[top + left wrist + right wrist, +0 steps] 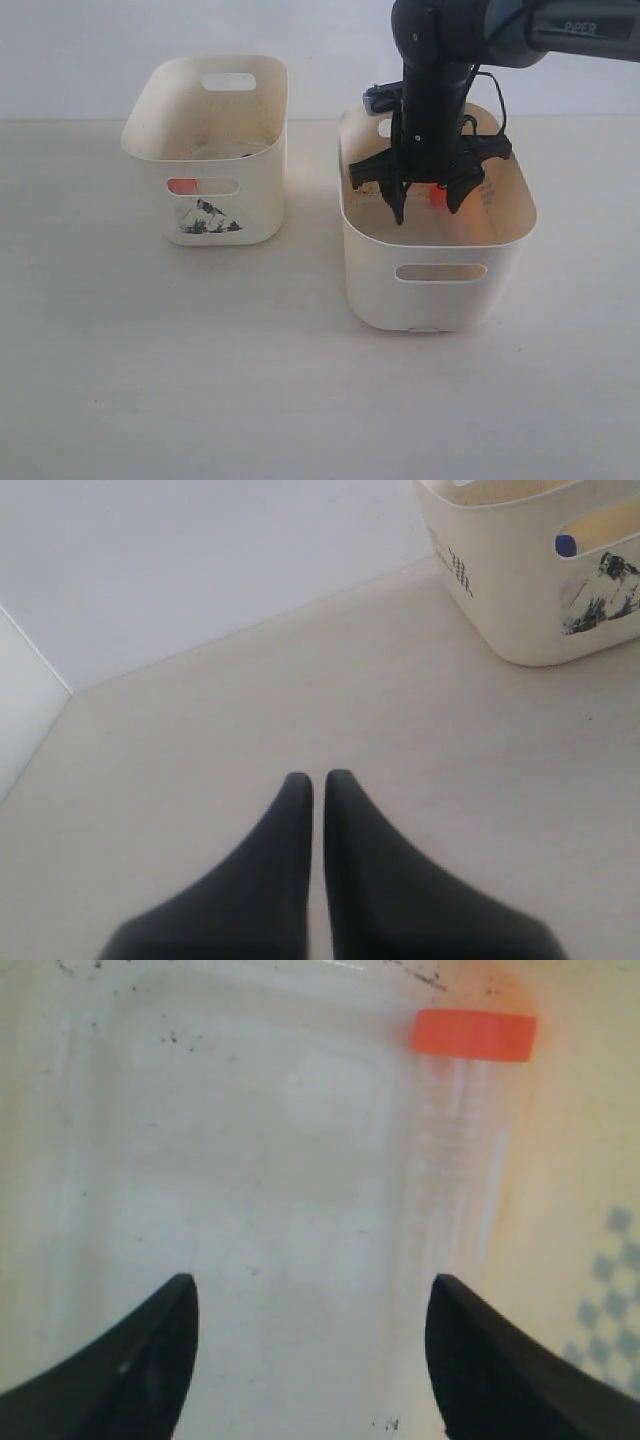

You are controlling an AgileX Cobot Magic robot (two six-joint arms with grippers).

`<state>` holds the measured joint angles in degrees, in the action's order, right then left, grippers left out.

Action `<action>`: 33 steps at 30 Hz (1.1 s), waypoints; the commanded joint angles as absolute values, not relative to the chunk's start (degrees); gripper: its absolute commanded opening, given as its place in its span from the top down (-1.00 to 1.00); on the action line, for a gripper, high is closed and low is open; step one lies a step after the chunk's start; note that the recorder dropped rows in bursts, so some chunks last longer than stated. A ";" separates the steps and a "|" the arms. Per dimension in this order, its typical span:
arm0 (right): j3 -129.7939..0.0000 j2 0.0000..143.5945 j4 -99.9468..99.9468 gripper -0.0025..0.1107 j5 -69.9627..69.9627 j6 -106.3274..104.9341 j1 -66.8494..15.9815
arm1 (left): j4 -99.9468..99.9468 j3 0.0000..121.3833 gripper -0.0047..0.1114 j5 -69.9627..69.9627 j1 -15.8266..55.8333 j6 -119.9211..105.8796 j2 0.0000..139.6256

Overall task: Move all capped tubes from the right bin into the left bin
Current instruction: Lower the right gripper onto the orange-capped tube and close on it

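Observation:
The right bin (440,300), large and plain cream, holds a clear tube with an orange-red cap (473,1035) lying against its wall; its cap shows as a red spot (437,197) in the exterior view. My right gripper (427,210) hangs inside this bin, open, its jaws wide apart (312,1300) with the tube just beyond one fingertip and nothing between them. The left bin (215,215), smaller with a black mountain picture, shows an orange-red cap (182,186) through its handle slot and a blue cap (566,546) in the left wrist view. My left gripper (318,780) is shut over bare table.
The table top (200,380) is pale and flat around both bins. A white wall (200,560) rises behind the table. The right arm (440,60) reaches down over the right bin's back rim.

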<state>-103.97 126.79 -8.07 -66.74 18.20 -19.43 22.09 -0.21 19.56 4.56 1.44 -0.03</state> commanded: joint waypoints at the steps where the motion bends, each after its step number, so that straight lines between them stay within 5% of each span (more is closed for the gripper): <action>1: -104.01 126.95 -9.28 -0.26 -67.07 18.91 -18.87 | 21.93 0.00 0.84 19.26 4.87 1.98 0.00; 7: -104.01 128.00 -10.28 -0.90 -68.67 19.06 -18.87 | 21.93 0.00 0.84 19.26 4.87 1.98 0.00; 33: -104.11 135.44 -12.27 -0.83 -67.73 21.08 -18.87 | 21.93 0.00 0.84 19.26 4.87 1.98 0.00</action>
<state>-104.80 133.19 -11.58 -67.48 20.58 -19.56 22.09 -0.21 19.56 4.56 1.44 -0.03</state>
